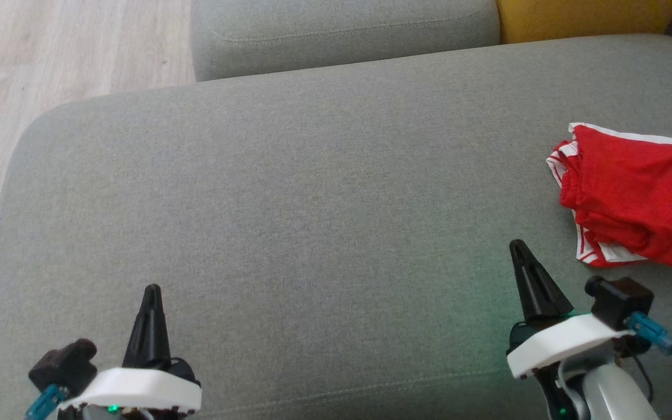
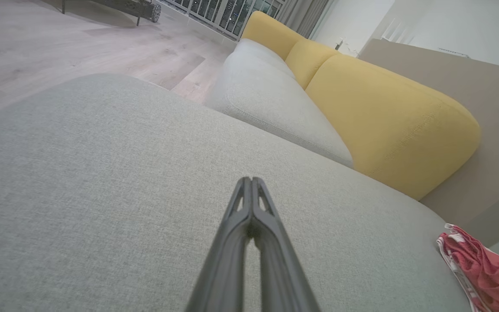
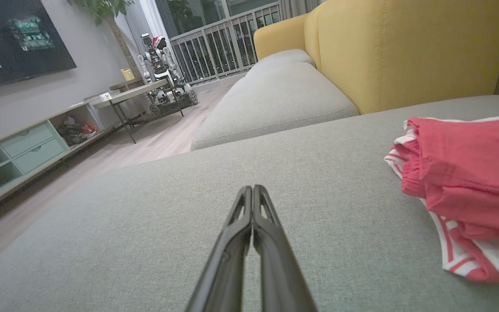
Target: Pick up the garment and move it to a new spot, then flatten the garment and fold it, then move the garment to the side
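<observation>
While the left tool (image 1: 153, 290) and right tool (image 1: 518, 246) hover empty, fingers pressed together, the folded red cloth garment with white striped trim (image 1: 633, 186) lies at the right edge of the grey fabric sofa cushion (image 1: 312, 204), ahead and rightward of the right tool, the nearer one.

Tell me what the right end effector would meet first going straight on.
Probably the grey cushion, though depth is unclear; the right end effector points past the red garment, which lies to its right.
</observation>
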You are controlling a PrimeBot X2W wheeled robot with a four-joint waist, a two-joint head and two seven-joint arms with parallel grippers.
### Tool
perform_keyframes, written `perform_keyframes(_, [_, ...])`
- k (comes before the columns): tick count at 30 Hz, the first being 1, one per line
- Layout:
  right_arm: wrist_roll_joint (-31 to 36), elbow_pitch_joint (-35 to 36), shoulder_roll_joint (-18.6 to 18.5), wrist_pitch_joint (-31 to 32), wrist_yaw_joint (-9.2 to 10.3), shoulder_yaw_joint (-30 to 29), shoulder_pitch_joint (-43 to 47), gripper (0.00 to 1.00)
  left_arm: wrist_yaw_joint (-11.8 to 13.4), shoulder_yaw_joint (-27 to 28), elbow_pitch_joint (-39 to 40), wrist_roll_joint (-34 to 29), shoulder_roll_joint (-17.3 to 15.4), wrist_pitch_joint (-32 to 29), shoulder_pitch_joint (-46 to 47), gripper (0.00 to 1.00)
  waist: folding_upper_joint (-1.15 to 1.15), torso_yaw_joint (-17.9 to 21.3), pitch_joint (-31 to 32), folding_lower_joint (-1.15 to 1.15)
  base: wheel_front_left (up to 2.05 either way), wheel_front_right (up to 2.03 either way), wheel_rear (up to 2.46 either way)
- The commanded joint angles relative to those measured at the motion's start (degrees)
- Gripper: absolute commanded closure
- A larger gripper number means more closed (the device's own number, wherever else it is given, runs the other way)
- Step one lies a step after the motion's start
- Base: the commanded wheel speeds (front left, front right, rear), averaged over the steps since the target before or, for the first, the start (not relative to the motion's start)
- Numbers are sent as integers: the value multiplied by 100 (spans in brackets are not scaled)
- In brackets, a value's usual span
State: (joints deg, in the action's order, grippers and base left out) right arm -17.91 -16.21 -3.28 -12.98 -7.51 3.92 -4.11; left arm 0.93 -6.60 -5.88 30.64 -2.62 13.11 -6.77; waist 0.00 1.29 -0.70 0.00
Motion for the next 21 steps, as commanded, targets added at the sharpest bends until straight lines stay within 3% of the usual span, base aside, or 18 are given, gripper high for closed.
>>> perform_keyframes(1, [-146,200,-30,37,0,-41,-252,100,-44,76,153,116,-51,-31,283,100,0,-2,0,0,0,0,0])
perform_keyframes(21, [-1504,204,-57,338,1,-167,-241,100,-191,220,-36,1270,-104,-317,470,100,0,-25,10,0,0,0,0])
